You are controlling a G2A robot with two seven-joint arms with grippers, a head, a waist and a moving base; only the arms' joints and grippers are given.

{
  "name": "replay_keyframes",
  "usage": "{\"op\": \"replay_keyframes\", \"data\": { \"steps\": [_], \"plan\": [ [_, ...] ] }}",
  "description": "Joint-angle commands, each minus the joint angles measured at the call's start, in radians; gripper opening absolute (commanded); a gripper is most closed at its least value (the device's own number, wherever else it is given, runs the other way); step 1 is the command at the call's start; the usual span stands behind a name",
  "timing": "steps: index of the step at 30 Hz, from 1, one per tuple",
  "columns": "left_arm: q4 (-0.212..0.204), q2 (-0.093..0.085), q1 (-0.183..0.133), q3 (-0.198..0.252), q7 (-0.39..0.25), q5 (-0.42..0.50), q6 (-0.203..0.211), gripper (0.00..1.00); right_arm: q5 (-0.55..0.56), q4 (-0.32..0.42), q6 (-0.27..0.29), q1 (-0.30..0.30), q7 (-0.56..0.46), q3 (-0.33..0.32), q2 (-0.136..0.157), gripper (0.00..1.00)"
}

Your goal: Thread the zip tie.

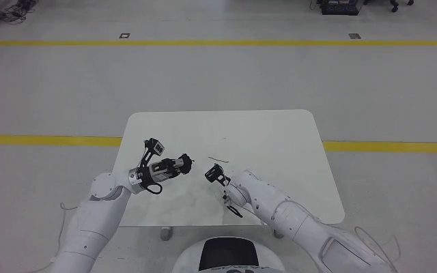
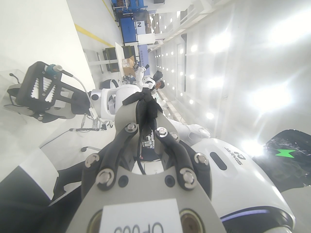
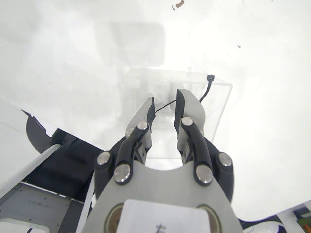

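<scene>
Top view: the left claw (image 1: 188,162) hangs pressed together at 9 o'clock of the right claw (image 1: 209,174), which is spread (gripping nothing). At that claw's 12 o'clock lies a zip tie (image 1: 218,160), thin, black and unlooped, on the bare worktop (image 1: 287,136). Threading looks unstarted: grasping and feeding the tail remain.

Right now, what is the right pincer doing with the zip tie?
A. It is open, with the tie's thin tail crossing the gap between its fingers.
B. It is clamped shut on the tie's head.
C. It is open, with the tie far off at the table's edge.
A: in the right wrist view the right pincer stands open, and the tail of the black zip tie runs across the gap between its fingers, unpinched.
</scene>
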State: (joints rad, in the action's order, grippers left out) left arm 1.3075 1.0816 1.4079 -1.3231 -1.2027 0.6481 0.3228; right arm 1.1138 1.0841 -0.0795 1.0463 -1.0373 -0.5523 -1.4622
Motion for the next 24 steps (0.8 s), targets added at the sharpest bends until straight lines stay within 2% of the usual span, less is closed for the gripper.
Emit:
{"op": "replay_keyframes", "data": {
  "steps": [1, 5, 9, 11, 24],
  "plan": [
    [0.0, 0.0, 0.0, 0.0, 0.0, 0.0, 0.0, 0.0, -0.002, -0.009, -0.006, -0.003, -0.004, 0.0, -0.005, 0.22],
    [0.0, 0.0, 0.0, 0.0, 0.0, 0.0, 0.0, 0.0, -0.006, -0.029, -0.013, -0.008, -0.009, -0.001, -0.013, 0.22],
    [0.0, 0.0, 0.0, 0.0, 0.0, 0.0, 0.0, 0.0, -0.008, -0.042, -0.014, -0.011, -0.006, -0.002, -0.019, 0.16],
    [0.0, 0.0, 0.0, 0.0, 0.0, 0.0, 0.0, 0.0, -0.006, -0.045, -0.014, -0.012, -0.004, -0.003, -0.022, 0.0],
    [0.0, 0.0, 0.0, 0.0, 0.0, 0.0, 0.0, 0.0, 0.044, -0.009, -0.013, 0.009, 0.008, -0.025, -0.018, 0.0]
  ]
}}
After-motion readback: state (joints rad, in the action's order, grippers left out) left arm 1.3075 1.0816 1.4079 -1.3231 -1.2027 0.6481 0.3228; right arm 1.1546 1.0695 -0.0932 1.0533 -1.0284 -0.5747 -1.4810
